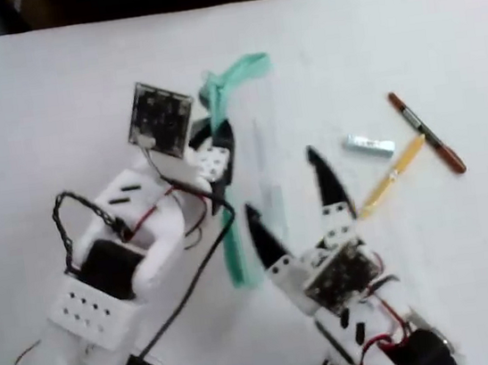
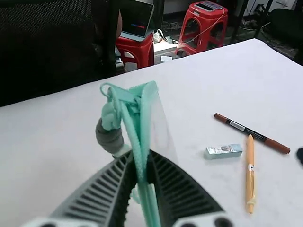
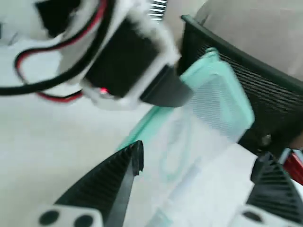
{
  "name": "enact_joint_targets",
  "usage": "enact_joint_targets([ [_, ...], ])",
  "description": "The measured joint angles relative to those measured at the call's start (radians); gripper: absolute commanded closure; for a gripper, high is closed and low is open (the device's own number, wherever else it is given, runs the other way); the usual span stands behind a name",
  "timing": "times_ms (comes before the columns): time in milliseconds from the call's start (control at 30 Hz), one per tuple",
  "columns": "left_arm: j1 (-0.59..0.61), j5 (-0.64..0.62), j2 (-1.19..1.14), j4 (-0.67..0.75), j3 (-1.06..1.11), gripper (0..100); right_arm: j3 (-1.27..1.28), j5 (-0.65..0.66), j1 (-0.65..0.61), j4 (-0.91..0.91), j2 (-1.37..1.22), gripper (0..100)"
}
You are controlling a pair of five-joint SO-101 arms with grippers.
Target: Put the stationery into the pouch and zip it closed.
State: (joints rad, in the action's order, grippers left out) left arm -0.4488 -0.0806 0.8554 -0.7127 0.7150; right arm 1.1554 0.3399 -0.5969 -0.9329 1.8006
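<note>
The left fingers (image 2: 109, 189) are clamped together on the teal zip edge of the pouch (image 2: 147, 111), which is gripped between their ribbed inner faces. By that edge the pouch (image 1: 234, 74) is held up on its side, its clear panel hanging towards the counter (image 1: 52, 91) and its zip pull bunched at the far end. The right fingers (image 3: 111, 182) are spread wide apart with nothing held, and the clear panel is seen in the gap between them; whether it is touched cannot be told. In the high view the right fingers (image 1: 325, 181) are placed just beside the left fingers (image 1: 223, 140), with the pouch between the two arms. The stationery is laid out on the white counter beyond the right arm, well apart from the pouch: a brown marker (image 1: 426, 133), a yellow pen (image 1: 392, 176) with one end at the marker's barrel, and a small pale-blue packet (image 1: 368, 145) just beside the pen. Behind the counter, red stools (image 2: 204, 21) and an open laptop (image 2: 136, 20) are seen.
</note>
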Motion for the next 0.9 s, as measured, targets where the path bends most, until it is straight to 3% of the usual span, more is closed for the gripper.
enact_joint_targets([
  [167, -0.006, 0.107, 0.103, 0.068, 0.012, 98, -0.008, -0.008, 0.259, 0.069, 0.0, 74.5],
  [300, 0.0, 0.201, 0.187, 0.1, -0.009, 98, -0.008, -0.043, 0.379, 0.104, -0.021, 74.8],
  [433, 0.015, 0.215, 0.196, 0.129, 0.014, 98, -0.008, -0.052, 0.483, 0.155, -0.143, 74.8],
  [667, 0.086, 0.178, 0.269, 0.427, 0.4, 98, -0.051, -0.041, 0.671, 0.27, -0.537, 74.8],
  [767, 0.084, 0.175, 0.408, 0.396, 0.505, 98, -0.153, 0.061, 0.707, 0.259, -0.692, 74.9],
  [900, 0.08, 0.23, 0.64, 0.212, 0.571, 98, -0.322, 0.218, 0.71, 0.189, -0.91, 75.1],
])
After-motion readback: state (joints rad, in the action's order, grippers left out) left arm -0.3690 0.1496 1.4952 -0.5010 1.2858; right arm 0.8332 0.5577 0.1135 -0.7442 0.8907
